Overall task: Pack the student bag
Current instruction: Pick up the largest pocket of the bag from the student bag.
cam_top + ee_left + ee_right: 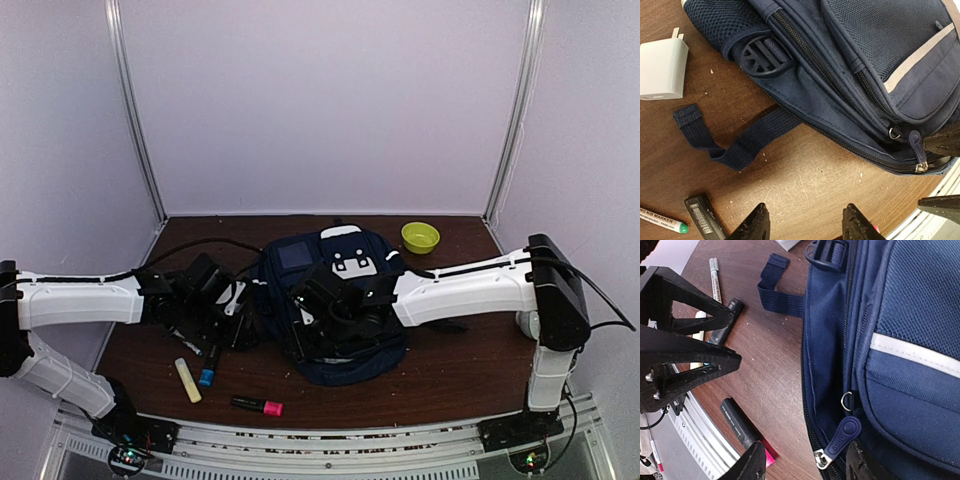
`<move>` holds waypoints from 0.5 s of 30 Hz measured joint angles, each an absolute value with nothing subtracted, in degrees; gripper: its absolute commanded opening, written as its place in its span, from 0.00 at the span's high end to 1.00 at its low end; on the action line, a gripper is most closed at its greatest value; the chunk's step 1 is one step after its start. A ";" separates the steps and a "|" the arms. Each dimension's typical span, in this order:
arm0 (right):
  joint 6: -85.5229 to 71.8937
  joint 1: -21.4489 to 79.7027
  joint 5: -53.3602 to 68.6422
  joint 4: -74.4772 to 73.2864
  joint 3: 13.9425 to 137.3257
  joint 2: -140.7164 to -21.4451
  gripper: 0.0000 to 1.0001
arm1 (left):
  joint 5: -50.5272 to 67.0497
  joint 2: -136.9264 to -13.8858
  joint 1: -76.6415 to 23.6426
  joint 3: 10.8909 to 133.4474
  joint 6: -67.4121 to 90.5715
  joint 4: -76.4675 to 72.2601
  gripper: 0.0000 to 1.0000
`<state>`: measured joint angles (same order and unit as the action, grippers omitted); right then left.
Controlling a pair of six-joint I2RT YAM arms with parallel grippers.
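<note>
The student bag (345, 262) is a navy backpack with white stripes lying flat mid-table. It fills the upper right of the left wrist view (850, 70) and the right of the right wrist view (900, 340). My right gripper (805, 467) is open at the bag's near left edge. The blue zipper pull (842, 437) of a closed zipper lies between its jaws, close to the right finger. My left gripper (805, 225) is open and empty over bare table just left of the bag, with the same pull (916, 145) ahead to its right. In the top view the two grippers (243, 322) (305, 335) are close together.
A white charger (662, 70), a loose bag strap (740, 145), a white marker (662, 220) and a black item (705, 217) lie left of the bag. A pink highlighter (258, 405), a yellow highlighter (188, 380) and a blue marker (208, 368) lie near the front edge. A green bowl (420, 237) stands at the back right.
</note>
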<state>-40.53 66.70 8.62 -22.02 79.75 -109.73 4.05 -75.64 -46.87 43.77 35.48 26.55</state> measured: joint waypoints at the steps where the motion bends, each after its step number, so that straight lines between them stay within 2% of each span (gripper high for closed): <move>1: -40.71 66.54 8.56 -22.13 79.64 -109.73 0.45 | 4.05 -75.64 -46.87 43.77 35.48 26.52 0.49; 7: -42.57 65.67 8.88 -20.69 76.55 -109.71 0.47 | 4.03 -75.44 -46.87 43.72 35.48 26.46 0.50; 12: -43.64 65.23 10.76 -17.96 75.90 -109.80 0.52 | 4.08 -75.44 -46.87 43.72 35.46 26.20 0.51; 15: -43.92 65.04 11.84 -16.10 75.92 -110.19 0.59 | 4.14 -75.44 -46.87 43.72 35.46 25.98 0.51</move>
